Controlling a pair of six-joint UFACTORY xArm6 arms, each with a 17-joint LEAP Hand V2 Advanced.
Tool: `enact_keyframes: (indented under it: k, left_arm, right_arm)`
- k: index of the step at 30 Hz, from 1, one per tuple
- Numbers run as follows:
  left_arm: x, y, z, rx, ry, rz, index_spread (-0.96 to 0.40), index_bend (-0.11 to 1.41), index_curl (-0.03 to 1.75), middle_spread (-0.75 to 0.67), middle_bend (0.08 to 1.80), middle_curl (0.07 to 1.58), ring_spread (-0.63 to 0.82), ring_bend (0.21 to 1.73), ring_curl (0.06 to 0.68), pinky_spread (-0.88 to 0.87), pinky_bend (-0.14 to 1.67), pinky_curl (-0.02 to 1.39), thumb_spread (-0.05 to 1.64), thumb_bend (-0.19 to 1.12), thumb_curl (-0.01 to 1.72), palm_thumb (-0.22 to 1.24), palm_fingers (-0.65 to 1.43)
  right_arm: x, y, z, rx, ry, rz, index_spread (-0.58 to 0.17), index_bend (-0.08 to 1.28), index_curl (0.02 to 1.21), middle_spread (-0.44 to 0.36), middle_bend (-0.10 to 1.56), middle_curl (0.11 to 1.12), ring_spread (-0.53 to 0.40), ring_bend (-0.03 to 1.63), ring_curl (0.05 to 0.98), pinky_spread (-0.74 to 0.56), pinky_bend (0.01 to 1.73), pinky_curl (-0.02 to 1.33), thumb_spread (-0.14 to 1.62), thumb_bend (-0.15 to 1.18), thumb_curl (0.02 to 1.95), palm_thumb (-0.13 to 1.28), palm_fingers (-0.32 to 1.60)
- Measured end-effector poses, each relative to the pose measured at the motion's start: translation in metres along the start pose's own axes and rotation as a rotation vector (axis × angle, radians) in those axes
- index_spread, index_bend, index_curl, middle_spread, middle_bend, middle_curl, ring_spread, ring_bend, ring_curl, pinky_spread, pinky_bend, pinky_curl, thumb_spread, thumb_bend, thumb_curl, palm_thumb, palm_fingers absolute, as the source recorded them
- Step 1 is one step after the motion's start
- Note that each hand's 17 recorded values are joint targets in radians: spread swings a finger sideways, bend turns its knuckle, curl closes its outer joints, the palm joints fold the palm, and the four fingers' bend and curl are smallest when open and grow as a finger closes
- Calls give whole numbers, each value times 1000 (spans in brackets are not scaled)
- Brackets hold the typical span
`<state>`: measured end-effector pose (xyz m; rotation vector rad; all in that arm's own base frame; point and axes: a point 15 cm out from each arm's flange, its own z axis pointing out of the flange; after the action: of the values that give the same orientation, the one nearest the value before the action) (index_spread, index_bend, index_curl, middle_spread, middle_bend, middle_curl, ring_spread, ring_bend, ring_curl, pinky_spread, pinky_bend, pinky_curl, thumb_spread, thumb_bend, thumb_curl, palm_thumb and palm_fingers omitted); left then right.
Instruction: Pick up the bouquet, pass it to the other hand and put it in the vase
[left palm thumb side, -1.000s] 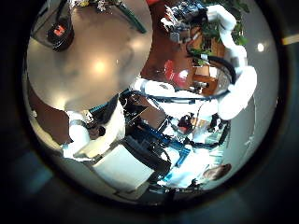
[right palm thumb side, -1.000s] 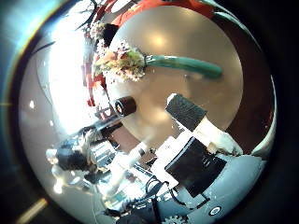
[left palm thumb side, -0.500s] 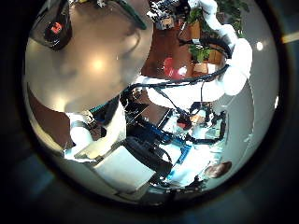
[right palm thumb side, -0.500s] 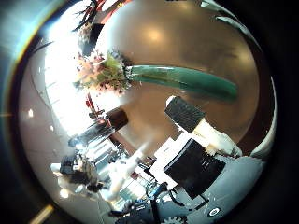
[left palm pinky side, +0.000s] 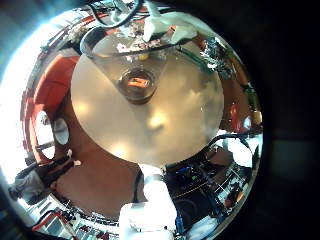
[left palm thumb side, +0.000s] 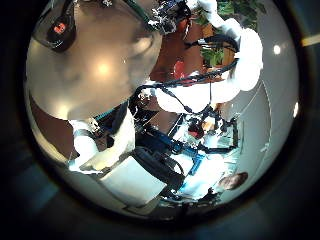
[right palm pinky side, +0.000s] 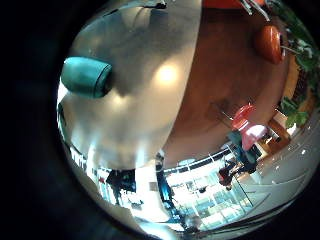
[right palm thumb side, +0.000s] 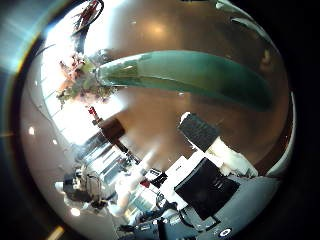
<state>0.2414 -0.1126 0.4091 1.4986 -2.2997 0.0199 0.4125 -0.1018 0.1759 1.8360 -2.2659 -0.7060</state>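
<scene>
So, the bouquet (right palm thumb side: 185, 75) is laid flat on the round table (right palm thumb side: 200, 30). Its long tapered wrap is stretched across the tabletop and the flower heads (right palm thumb side: 80, 75) are bunched at the end nearest the table edge. A big share of the right thumb side palm view is filled by it, so it's sat close under the right hand (right palm thumb side: 215, 150).

The one finger (right palm thumb side: 205, 128) that can be seen there is held out pretty much straight, just beside the wrap. A strip of bare tabletop is left between them, so nothing is being touched or pinched. The fingers are spread loose rather than curled, and nothing is held. In the right little finger side view only the blunt stem end of the wrap (right palm pinky side: 87, 77) gets caught, resting on the table with no finger around it.

The vase (left palm pinky side: 137, 85) is stood upright near the middle of the table, close beside the left hand (left palm thumb side: 100, 150), which is held over the table. That hand's pale fingers are shown at the view's edge, spread open by the vase's rim. From the left palm views the right hand (left palm thumb side: 175, 15) is seen low over the far side of the table, at the end of its arm (left palm thumb side: 235, 70).
</scene>
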Motion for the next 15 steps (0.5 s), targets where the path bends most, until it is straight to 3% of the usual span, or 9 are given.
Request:
enact_keyframes:
  k: [15]
  left_arm:
    - [1,-1,-3,2,-2,-3,113,178,348,436,187,306,627,431,211,549,197,317,1028,-25,344,515,60]
  right_arm:
    - [-17,-8,28,9,28,-27,-217,166,321,-45,449,440,-96,847,289,226,473,169,1070,-13,420,669,414]
